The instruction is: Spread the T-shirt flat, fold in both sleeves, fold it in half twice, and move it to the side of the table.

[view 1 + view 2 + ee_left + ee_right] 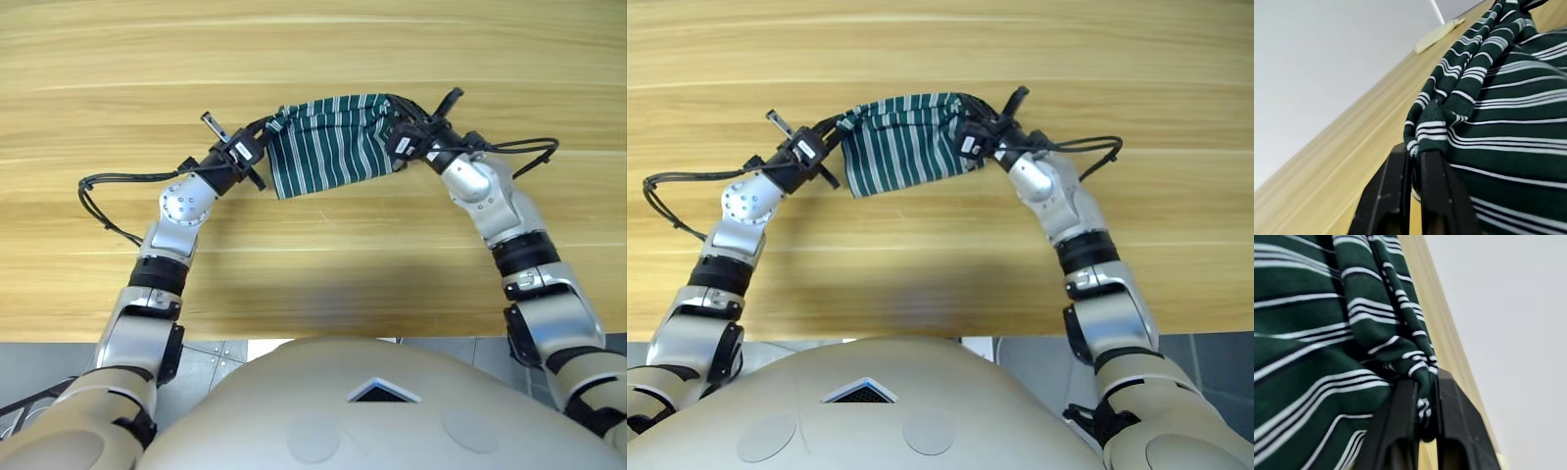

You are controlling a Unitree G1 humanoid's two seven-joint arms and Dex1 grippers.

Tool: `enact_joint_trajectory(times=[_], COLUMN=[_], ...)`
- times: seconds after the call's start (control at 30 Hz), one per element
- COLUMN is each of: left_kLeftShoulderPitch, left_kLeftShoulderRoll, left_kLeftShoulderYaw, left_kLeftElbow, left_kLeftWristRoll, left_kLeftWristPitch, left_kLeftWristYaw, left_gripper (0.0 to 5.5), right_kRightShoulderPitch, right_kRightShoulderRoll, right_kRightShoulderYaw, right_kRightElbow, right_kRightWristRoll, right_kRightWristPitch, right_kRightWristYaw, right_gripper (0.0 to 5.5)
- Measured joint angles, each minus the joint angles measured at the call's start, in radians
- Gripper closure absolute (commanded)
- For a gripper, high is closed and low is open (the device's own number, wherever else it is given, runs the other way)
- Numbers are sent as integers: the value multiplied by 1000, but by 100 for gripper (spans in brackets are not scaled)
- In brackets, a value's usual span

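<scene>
Head view: shirt (328,147) held bunched above table (313,59), strung btwn left gripper (260,157) and right gripper (397,137).
Left wrist view: jaws pinched narrow on a hem fold.
Right wrist view: same, thin pinch on an edge.
Risk: both grips look shallow, so pulling apart to spread could slip cloth out.

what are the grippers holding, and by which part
Both hold the green striped T-shirt: the left gripper has its jaws shut on a bunched edge at the shirt's left end, the right gripper likewise at the right end.
</scene>
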Motion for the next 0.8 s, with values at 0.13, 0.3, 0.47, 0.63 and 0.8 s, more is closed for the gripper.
enact_joint_trajectory(times=[0.13,0.3,0.47,0.63,0.8], left_kLeftShoulderPitch=[-5,-11,-30,-125,-237], left_kLeftShoulderRoll=[-16,-38,-53,-83,-109], left_kLeftShoulderYaw=[-1,0,5,39,89], left_kLeftElbow=[32,48,93,219,388], left_kLeftWristRoll=[-1,-1,-1,-1,-10], left_kLeftWristPitch=[10,15,14,12,6], left_kLeftWristYaw=[0,13,39,124,225], left_gripper=[430,361,290,215,186], right_kRightShoulderPitch=[-27,-52,-74,-168,-289], right_kRightShoulderRoll=[10,14,18,73,128], right_kRightShoulderYaw=[20,38,48,47,11], right_kRightElbow=[57,119,165,294,457], right_kRightWristRoll=[-1,-9,-20,-16,39], right_kRightWristPitch=[-10,-16,-19,-15,-17], right_kRightWristYaw=[-2,-24,-50,-104,-134], right_gripper=[410,328,247,240,240])
